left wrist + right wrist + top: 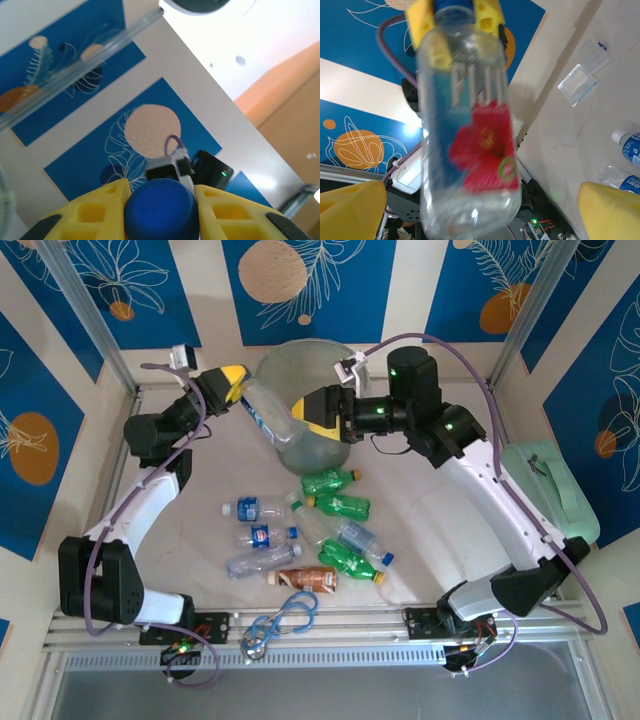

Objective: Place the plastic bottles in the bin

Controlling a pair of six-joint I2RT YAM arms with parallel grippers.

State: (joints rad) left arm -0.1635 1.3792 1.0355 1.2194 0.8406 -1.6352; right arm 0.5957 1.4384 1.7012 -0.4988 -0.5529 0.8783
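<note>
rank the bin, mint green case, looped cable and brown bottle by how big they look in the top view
bin and mint green case: close in size, both partly hidden, so unranked
looped cable
brown bottle

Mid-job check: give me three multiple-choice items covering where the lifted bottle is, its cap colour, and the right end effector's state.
1. Where is the lifted bottle? A among the table bottles; B raised at the bin; C on the green case.
2. Its cap colour? A blue; B white; C orange.
3. Right end effector? A shut on the bottle; B shut empty; C open.
B: the left end effector holds it at the bin's rim. A: a blue cap sits between its fingers. C: the fingers stand wide, clear of the bottle.
</note>
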